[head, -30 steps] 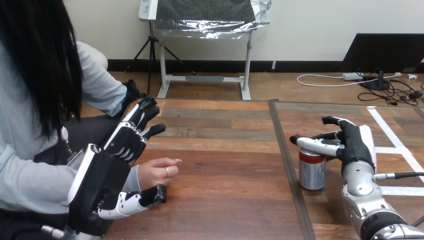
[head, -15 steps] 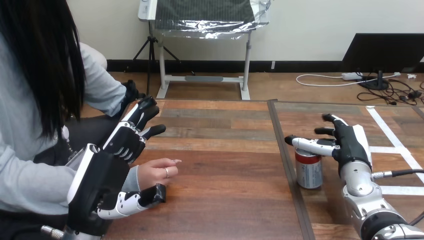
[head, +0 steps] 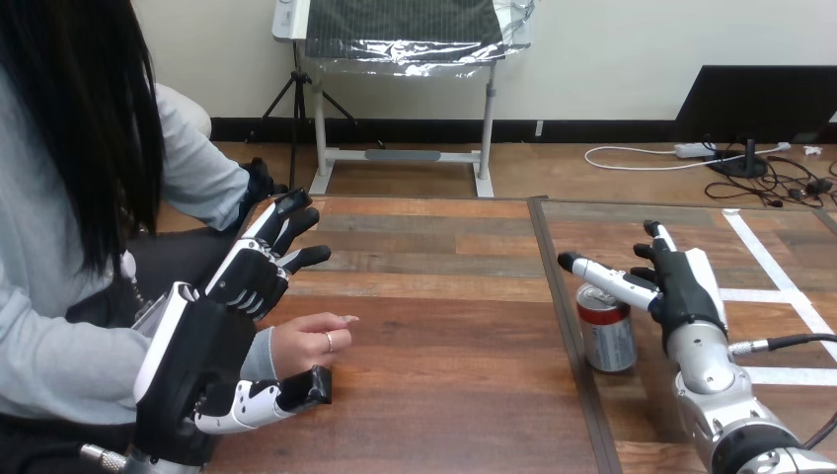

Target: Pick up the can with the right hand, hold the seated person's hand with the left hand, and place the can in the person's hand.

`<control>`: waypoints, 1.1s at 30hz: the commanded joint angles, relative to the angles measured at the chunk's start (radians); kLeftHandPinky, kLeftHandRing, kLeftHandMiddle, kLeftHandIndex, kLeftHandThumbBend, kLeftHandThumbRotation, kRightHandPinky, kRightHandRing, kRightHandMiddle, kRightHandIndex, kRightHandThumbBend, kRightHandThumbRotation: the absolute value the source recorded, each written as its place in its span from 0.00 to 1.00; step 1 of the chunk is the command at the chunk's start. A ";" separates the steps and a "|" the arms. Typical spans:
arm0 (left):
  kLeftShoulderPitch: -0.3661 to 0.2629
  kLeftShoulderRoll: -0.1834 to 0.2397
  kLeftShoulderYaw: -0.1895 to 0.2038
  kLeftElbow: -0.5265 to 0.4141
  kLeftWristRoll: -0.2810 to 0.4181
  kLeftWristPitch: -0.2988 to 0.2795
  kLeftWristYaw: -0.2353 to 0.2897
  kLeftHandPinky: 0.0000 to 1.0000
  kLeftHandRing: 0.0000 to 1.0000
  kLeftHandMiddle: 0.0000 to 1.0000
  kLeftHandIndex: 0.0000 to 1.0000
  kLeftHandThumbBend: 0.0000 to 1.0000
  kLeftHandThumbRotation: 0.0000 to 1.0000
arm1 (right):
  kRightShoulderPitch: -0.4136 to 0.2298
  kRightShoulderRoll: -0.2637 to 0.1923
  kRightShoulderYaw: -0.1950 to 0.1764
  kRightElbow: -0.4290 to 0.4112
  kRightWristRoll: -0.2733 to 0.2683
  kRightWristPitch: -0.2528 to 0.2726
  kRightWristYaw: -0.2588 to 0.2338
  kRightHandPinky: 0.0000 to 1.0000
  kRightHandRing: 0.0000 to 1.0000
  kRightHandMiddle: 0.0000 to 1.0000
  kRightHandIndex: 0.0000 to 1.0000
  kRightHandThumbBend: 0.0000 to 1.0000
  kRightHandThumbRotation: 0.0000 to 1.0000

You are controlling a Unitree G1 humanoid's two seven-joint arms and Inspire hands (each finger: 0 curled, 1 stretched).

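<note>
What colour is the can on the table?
The can is red above, silver below; head view.

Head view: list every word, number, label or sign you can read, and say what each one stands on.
No text here can be read.
can: a red band above a silver body; any print on it is too small to read.
table: white tape strips lie on it, with no writing on them.

Lab: white tape marks (head: 795, 376) on wooden table (head: 444, 326)
</note>
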 commanded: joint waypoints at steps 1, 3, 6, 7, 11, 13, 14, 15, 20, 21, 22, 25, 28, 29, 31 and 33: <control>-0.056 -0.001 -0.005 -0.011 -0.004 0.003 0.006 0.84 0.95 0.97 0.92 1.00 0.52 | -0.028 0.004 0.009 -0.029 -0.008 -0.038 -0.018 0.81 0.91 0.96 1.00 1.00 0.65; -0.056 0.000 -0.005 -0.012 -0.008 0.007 0.003 0.84 0.95 0.98 0.92 1.00 0.52 | -0.027 0.004 0.006 -0.029 -0.005 -0.038 -0.017 0.76 0.87 0.93 1.00 1.00 0.65; -0.057 0.000 -0.005 -0.010 -0.010 0.008 0.001 0.85 0.95 0.98 0.92 1.00 0.51 | -0.025 0.004 0.004 -0.030 -0.003 -0.043 -0.016 0.64 0.79 0.85 1.00 1.00 0.65; -0.057 0.000 -0.004 -0.010 -0.010 0.007 0.000 0.85 0.95 0.98 0.92 1.00 0.51 | -0.024 0.004 0.004 -0.030 -0.003 -0.044 -0.016 0.62 0.78 0.84 1.00 1.00 0.64; -0.055 0.002 -0.004 -0.014 -0.009 0.012 0.002 0.85 0.95 0.98 0.92 1.00 0.51 | -0.021 0.004 -0.003 -0.030 0.004 -0.053 -0.007 0.62 0.79 0.85 1.00 1.00 0.63; -0.055 0.002 -0.003 -0.015 -0.011 0.014 0.002 0.85 0.95 0.98 0.92 1.00 0.51 | -0.020 0.004 -0.003 -0.030 0.004 -0.056 -0.008 0.65 0.81 0.88 1.00 1.00 0.62; -0.055 0.002 -0.004 -0.016 -0.015 0.017 -0.001 0.85 0.95 0.98 0.92 1.00 0.51 | -0.018 0.003 -0.005 -0.030 0.005 -0.057 -0.010 0.66 0.82 0.88 1.00 1.00 0.62; -0.054 0.003 -0.005 -0.017 -0.017 0.020 -0.003 0.85 0.95 0.98 0.92 1.00 0.50 | -0.018 0.003 -0.006 -0.029 0.006 -0.057 -0.011 0.65 0.81 0.88 1.00 1.00 0.62; -0.057 0.005 -0.001 -0.012 -0.012 0.007 -0.004 0.85 0.95 0.98 0.92 1.00 0.51 | -0.011 0.003 -0.016 -0.027 0.015 -0.065 -0.002 0.65 0.82 0.89 1.00 1.00 0.60; -0.058 0.005 0.000 -0.011 -0.012 0.005 -0.004 0.85 0.95 0.98 0.92 1.00 0.51 | -0.010 0.002 -0.016 -0.027 0.015 -0.068 -0.001 0.70 0.85 0.92 1.00 1.00 0.60; -0.058 0.005 0.001 -0.010 -0.012 0.004 -0.004 0.85 0.95 0.98 0.92 1.00 0.51 | -0.009 0.002 -0.016 -0.026 0.015 -0.069 -0.001 0.72 0.86 0.93 1.00 1.00 0.60; -0.057 0.006 0.001 -0.013 -0.015 0.007 -0.006 0.85 0.95 0.98 0.92 1.00 0.51 | -0.005 0.001 -0.024 -0.025 0.025 -0.074 0.009 0.78 0.89 0.95 1.00 1.00 0.60; -0.054 0.009 -0.001 -0.018 -0.027 0.020 -0.015 0.85 0.95 0.98 0.92 1.00 0.50 | 0.000 0.000 -0.024 -0.024 0.028 -0.078 0.011 0.81 0.91 0.97 1.00 1.00 0.60; -0.054 0.010 -0.002 -0.020 -0.035 0.024 -0.022 0.85 0.95 0.98 0.92 1.00 0.50 | 0.003 -0.001 -0.023 -0.024 0.028 -0.079 0.011 0.82 0.92 0.97 1.00 1.00 0.60; -0.054 0.011 -0.002 -0.021 -0.045 0.028 -0.032 0.86 0.96 0.98 0.92 1.00 0.49 | 0.005 -0.002 -0.022 -0.023 0.029 -0.080 0.009 0.84 0.92 0.98 1.00 1.00 0.61; -0.052 0.013 -0.001 -0.023 -0.051 0.033 -0.039 0.87 0.96 0.98 0.92 1.00 0.49 | 0.009 -0.005 -0.021 -0.024 0.029 -0.081 0.009 0.85 0.92 0.98 1.00 1.00 0.61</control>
